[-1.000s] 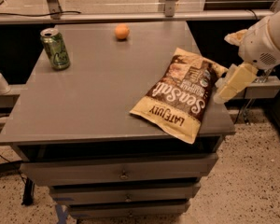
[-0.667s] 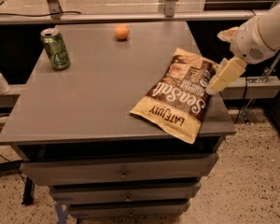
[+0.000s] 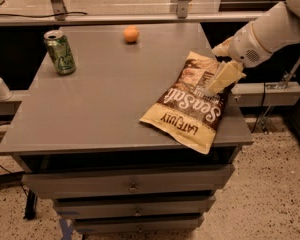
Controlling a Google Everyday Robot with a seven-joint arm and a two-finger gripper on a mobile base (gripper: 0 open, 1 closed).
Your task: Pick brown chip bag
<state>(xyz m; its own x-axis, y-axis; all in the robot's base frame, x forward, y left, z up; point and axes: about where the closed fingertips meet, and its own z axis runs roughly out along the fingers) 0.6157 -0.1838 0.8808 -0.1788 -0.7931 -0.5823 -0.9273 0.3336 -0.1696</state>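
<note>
green metal drink can [image 3: 60, 52] upright at far left of grey flat surface [image 3: 100, 109] | small round orange object [image 3: 131, 34] near back edge | crinkly brown-and-tan chip bag [image 3: 190, 104] lying flat at front-right corner, lower end overhanging | cream two-finger hand [image 3: 212, 69] at bag's upper right edge, seemingly spread, pinching nothing; contact unclear

I see the brown chip bag [image 3: 187, 106] lying flat on the grey table [image 3: 100, 109], right of centre in the frame. It is crinkly and set at a slant. Its tan band, marked "LATE JULY", reaches the table's front edge at lower right, and its dark-brown end points to the upper right. The white "Sea Salt" script reads upside down to me. The gripper [image 3: 215, 71] is at the bag's upper right end.
</note>
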